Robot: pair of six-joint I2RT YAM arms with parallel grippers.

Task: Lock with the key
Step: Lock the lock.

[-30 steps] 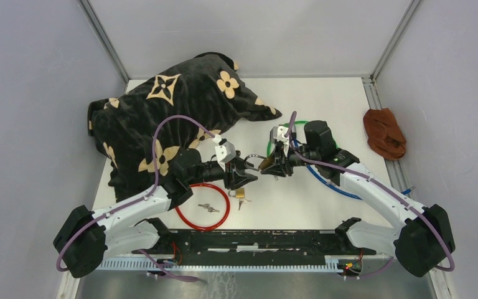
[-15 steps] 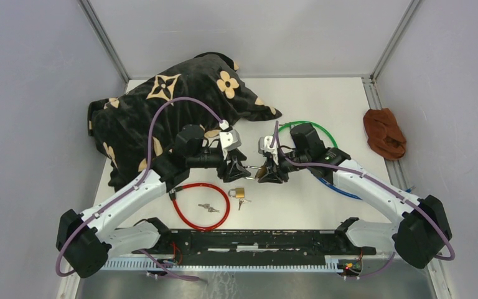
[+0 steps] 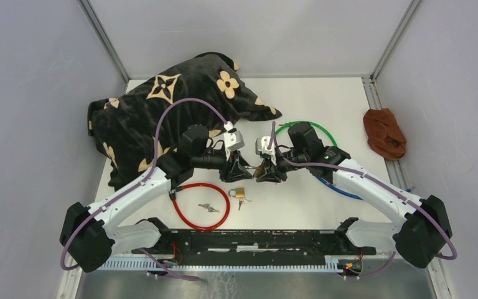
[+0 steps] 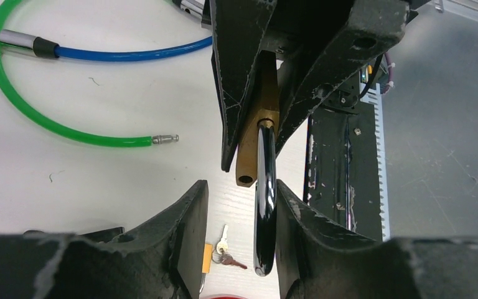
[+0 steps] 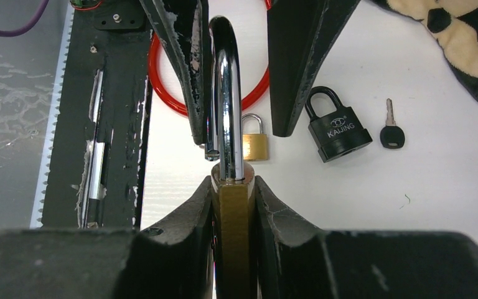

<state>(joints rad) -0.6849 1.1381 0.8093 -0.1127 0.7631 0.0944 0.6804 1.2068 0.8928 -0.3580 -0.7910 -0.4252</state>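
Above the middle of the surface (image 3: 323,99), the right gripper (image 3: 267,172) clamps the brass padlock (image 5: 231,218). The left gripper (image 4: 241,190) stands open astride its shackle (image 5: 226,93). Close squarely on it, then push straight toward the free leg's hole.

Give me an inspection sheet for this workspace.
Surface: white table, partly covered.
Job's things: brass padlock held aloft, shackle open; small brass padlock, black padlock, black-headed key on table.
Clutter: patterned black cloth, brown cloth, red lock cable, green lock cable, blue lock cable.
Grippers: right gripper shut on brass padlock body; left gripper open, jaws straddling shackle.
Cables: purple cable arcs above left arm.
Surroundings: grey walls; metal frame rails; black rail with toothed strip along the front.
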